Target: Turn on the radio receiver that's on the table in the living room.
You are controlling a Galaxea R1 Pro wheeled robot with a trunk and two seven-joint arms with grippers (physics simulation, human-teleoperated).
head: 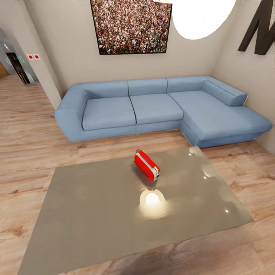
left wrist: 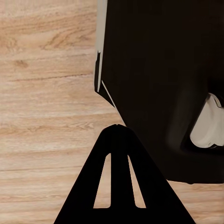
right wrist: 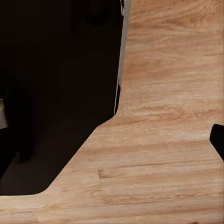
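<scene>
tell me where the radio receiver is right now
In the head view the radio receiver lies on the table, toward its far edge near the middle, in front of the sofa.

This is a living room in a home. A light-blue L-shaped sofa [head: 164, 110] stands against pale walls, beneath a large framed picture of a crowd [head: 130, 26] and beside a big black letter [head: 259, 28] on the side wall. A low glossy grey surface [head: 95, 214] sits on the wooden plank floor [head: 26, 152], reflecting a bright round lamp [head: 202, 17] overhead.
</scene>
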